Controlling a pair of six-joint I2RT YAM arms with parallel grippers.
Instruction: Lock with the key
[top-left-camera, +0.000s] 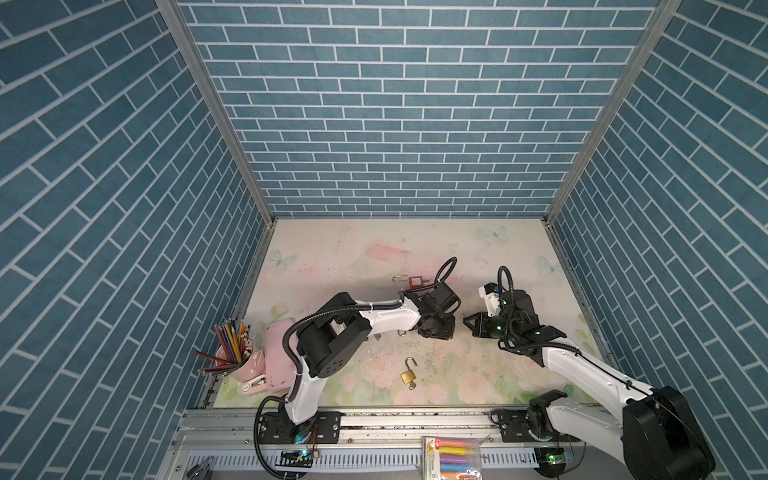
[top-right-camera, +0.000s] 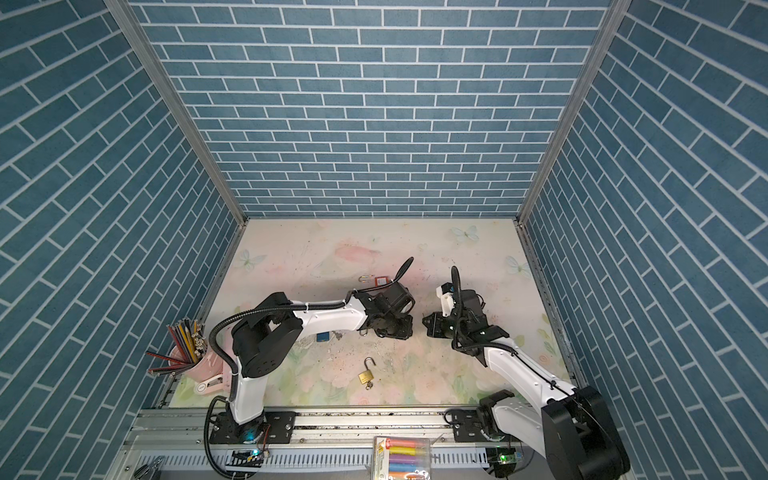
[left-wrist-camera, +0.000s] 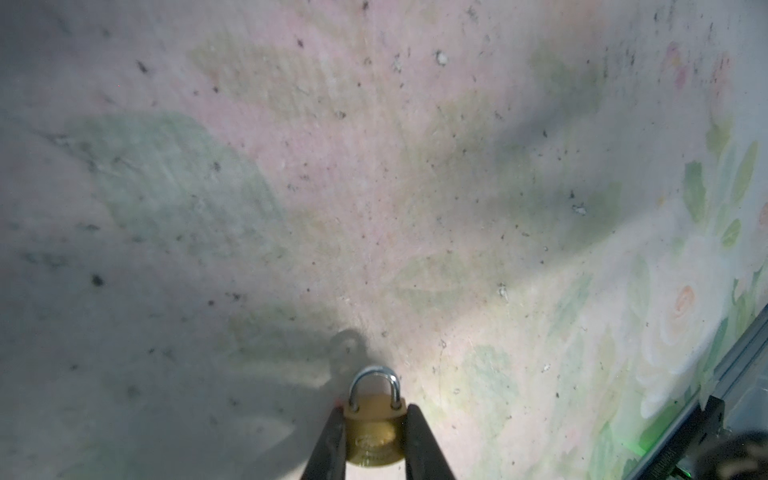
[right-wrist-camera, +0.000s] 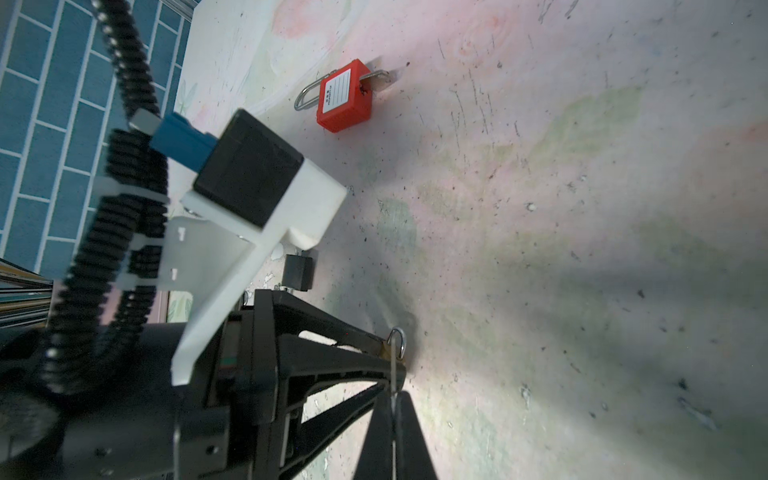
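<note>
A small brass padlock (left-wrist-camera: 374, 434) with its steel shackle pushed in sits between the black fingers of my left gripper (left-wrist-camera: 374, 411), which is shut on its body just above the floral mat. In the right wrist view its shackle (right-wrist-camera: 398, 341) shows at the left gripper's tip. My right gripper (right-wrist-camera: 393, 401) is shut on the key (right-wrist-camera: 392, 376), a thin metal strip seen edge-on that reaches up to the padlock's underside. In both top views the left gripper (top-left-camera: 444, 331) and the right gripper (top-left-camera: 467, 322) face each other mid-table; the held padlock is hidden there.
A red padlock (top-left-camera: 414, 282) lies behind the left wrist. An open brass padlock (top-left-camera: 409, 375) with a key in it lies near the front. A pink cup of pencils (top-left-camera: 232, 353) and a pink case (top-left-camera: 278, 353) stand at the left. A marker pack (top-left-camera: 453, 457) lies on the front rail.
</note>
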